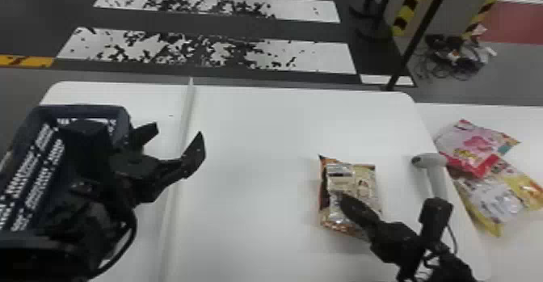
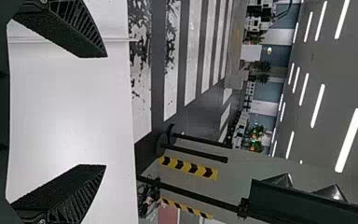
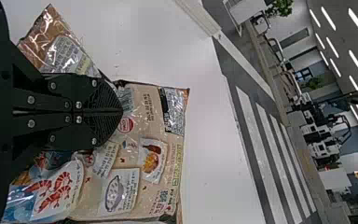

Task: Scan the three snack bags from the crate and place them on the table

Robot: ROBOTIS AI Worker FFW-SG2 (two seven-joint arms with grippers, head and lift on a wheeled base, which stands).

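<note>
Snack bag [image 1: 365, 176], head view: on counter [image 1: 250, 139], beneath right pincer [image 1: 350, 206]. Scanner [image 1: 434, 176] to its right; pink bag [image 1: 470, 144] overlaps yellow bag [image 1: 497, 200] beyond, presumably both done. Crate [image 1: 91, 109] far left, by idle left pincer [image 1: 178, 131]. Step, my guess: scan third bag. Lift gently, turn code squarely to scanner, avoid knocking it.

Left wrist view: pincer wide, nothing between fingers, clearer than from overhead.

Right wrist view: pincer closed, film apparently pinched. Barcode [image 3: 127, 100] beside fingertips, plus shrimp print [image 3: 53, 191]; close detail head view lacks. Keep folds off code; thin hold may slip.
</note>
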